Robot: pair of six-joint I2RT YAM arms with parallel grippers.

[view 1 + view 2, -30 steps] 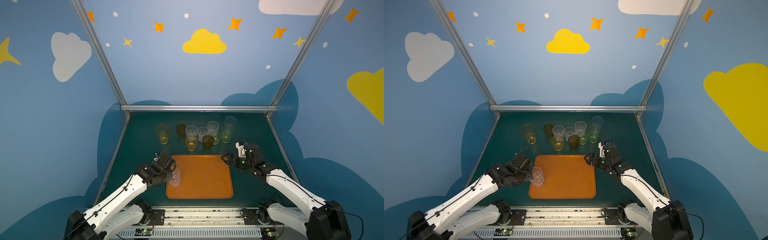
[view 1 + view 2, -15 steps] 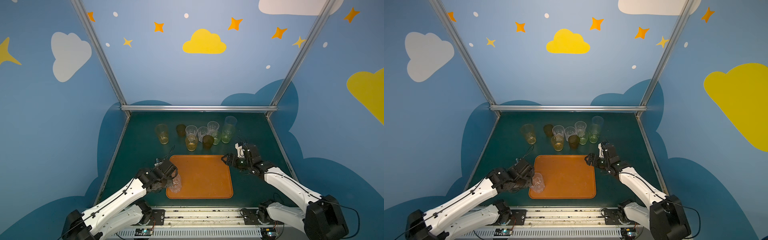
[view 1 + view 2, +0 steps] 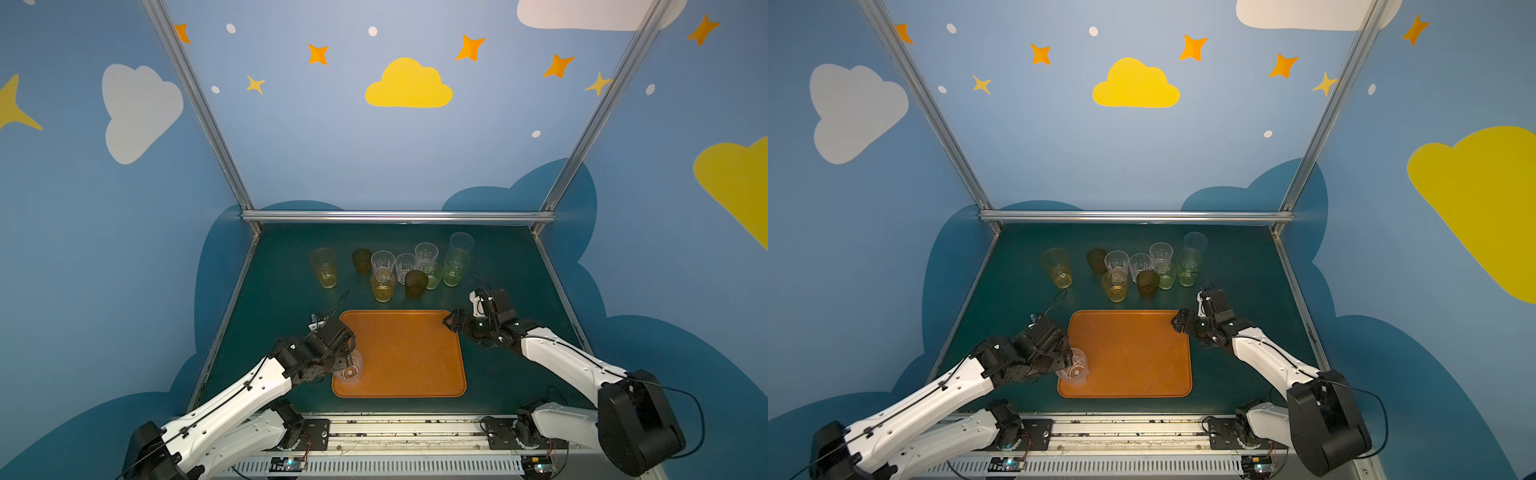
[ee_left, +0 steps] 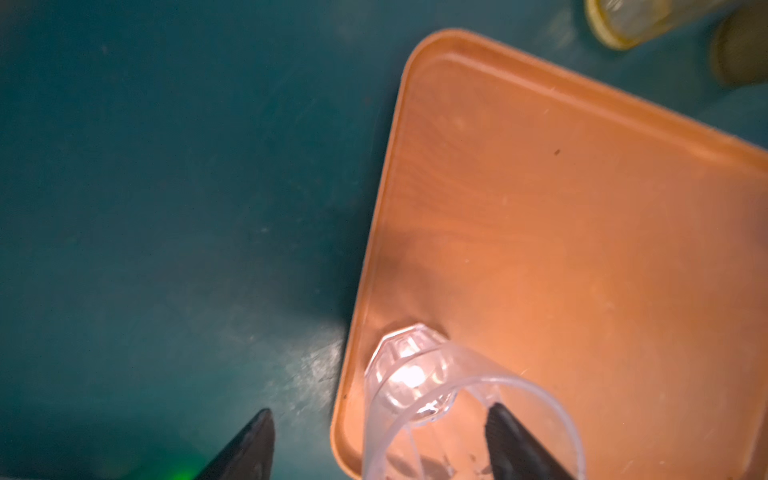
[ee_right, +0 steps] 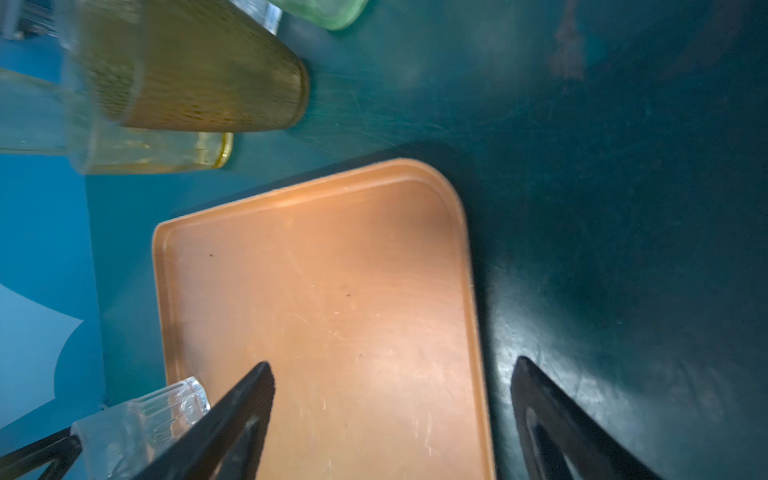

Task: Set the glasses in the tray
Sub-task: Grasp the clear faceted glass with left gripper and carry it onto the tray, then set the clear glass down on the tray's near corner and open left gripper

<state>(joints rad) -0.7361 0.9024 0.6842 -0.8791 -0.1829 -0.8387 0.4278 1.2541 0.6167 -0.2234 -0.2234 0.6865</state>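
The orange tray (image 3: 407, 353) (image 3: 1133, 353) lies in the middle of the green table. A clear faceted glass (image 3: 348, 374) (image 3: 1073, 372) (image 4: 411, 370) stands in its near-left corner. My left gripper (image 3: 351, 365) (image 4: 379, 410) is open over it, with one finger inside the rim, the other outside above the table, and neither pressing the wall. My right gripper (image 3: 451, 322) (image 5: 393, 362) hangs open and empty over the tray's far-right corner. The other glasses stand behind the tray, among them a tall amber glass (image 3: 324, 268), a short amber glass (image 3: 382, 286), a dark brown glass (image 3: 416, 284) and a tall green glass (image 3: 455, 270).
The cluster of glasses stands close to the tray's far edge, and the nearest dark brown glass (image 5: 199, 70) is just beyond my right gripper. Blue walls with metal posts (image 3: 399, 216) close the table at the back and both sides.
My left gripper carried the clear glass toward the near edge, set it in the tray's near-left corner and opened. The right gripper moved down a little and stayed open.
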